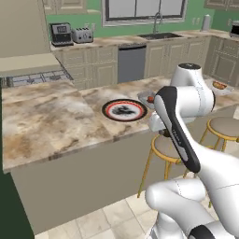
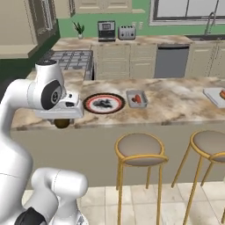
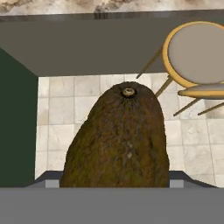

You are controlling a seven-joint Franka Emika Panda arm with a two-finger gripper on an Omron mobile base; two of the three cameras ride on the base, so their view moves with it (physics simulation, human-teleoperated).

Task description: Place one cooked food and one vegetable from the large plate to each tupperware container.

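My gripper (image 2: 62, 121) is shut on a brown, rough-skinned avocado (image 3: 119, 144), stem end pointing away from the hand. It hangs just off the counter's front edge, above the tiled floor and left of the large plate (image 2: 89, 102) in the right base view. The black-rimmed large plate (image 1: 108, 108) lies on the marble island with a dark printed design at its centre. One tupperware container (image 2: 136, 98) stands just right of the plate with red food inside. The other tupperware container (image 2: 214, 96) sits at the far right of the island, also holding food. The fingertips show on either side of the avocado.
Two yellow-legged stools (image 2: 139, 150) (image 2: 212, 145) stand in front of the island, one also visible under the hand (image 3: 197, 52). A stove (image 2: 70, 59) lies beyond the island's left end. The back counter carries a toaster (image 2: 126, 32), a coffee machine (image 2: 106, 30) and a sink (image 1: 159, 35).
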